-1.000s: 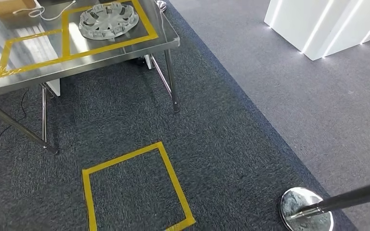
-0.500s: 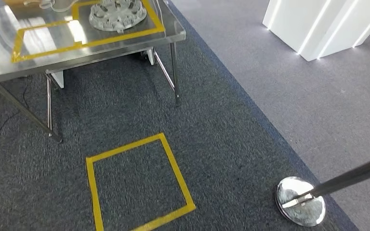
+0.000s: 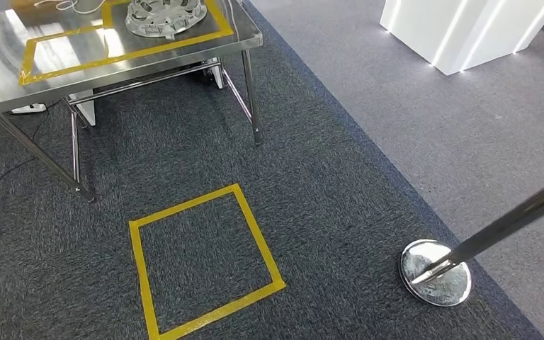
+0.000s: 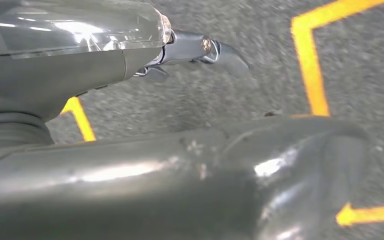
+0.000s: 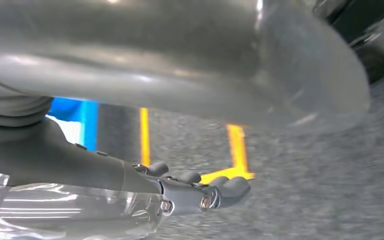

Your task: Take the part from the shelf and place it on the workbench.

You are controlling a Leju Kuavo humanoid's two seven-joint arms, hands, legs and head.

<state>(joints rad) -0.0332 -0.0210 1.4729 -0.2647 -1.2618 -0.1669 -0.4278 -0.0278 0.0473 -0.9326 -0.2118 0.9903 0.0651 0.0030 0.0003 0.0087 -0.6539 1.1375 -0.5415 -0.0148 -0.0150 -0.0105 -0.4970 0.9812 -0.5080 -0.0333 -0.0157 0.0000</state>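
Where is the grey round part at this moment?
In the head view, the grey round part lies on the steel workbench at the upper left, inside a yellow tape rectangle near the bench's right end, beyond the yellow tape square on the carpet.

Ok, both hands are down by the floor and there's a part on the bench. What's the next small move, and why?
Probably turn the body to look for the shelf. The left hand and right hand hang over the carpet holding nothing, and a grey part already lies inside the yellow tape outline on the workbench.
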